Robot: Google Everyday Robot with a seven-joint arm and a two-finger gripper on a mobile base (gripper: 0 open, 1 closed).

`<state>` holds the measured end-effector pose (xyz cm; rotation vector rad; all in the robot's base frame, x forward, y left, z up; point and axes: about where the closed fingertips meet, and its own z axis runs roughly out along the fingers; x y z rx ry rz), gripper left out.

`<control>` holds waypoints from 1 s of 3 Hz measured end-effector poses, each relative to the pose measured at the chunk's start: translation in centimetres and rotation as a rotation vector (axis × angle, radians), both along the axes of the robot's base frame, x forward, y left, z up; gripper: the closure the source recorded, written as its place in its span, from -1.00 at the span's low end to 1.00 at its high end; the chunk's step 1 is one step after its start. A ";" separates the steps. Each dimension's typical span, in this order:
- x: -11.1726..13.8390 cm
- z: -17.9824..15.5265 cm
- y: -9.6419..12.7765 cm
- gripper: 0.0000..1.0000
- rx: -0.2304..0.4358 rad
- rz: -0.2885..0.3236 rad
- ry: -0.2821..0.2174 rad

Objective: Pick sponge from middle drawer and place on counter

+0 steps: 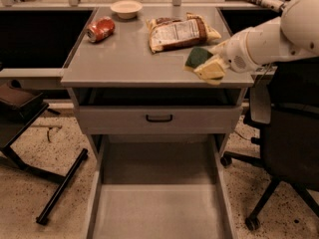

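The sponge (205, 63), dark green on top and pale yellow below, is held tilted just above the right front part of the counter (124, 59). My gripper (218, 62) comes in from the right on a white arm and is shut on the sponge's right end. The middle drawer (159, 210) is pulled out at the bottom of the view, its flat grey floor bare. A shut grey drawer front with a black handle (159, 118) sits below the counter.
On the counter lie a printed snack bag (179, 31), a red can on its side (100, 29) and a small white bowl (126, 8). A black office chair (286, 148) stands at the right. A black stand's legs (55, 183) are at the left.
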<state>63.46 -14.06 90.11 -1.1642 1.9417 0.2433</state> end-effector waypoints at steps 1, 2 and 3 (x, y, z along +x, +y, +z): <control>4.4 0.2 4.5 1.00 0.044 0.110 -0.073; 5.3 -0.2 4.8 1.00 0.038 0.112 -0.075; 9.1 -2.0 5.2 1.00 -0.007 0.098 -0.074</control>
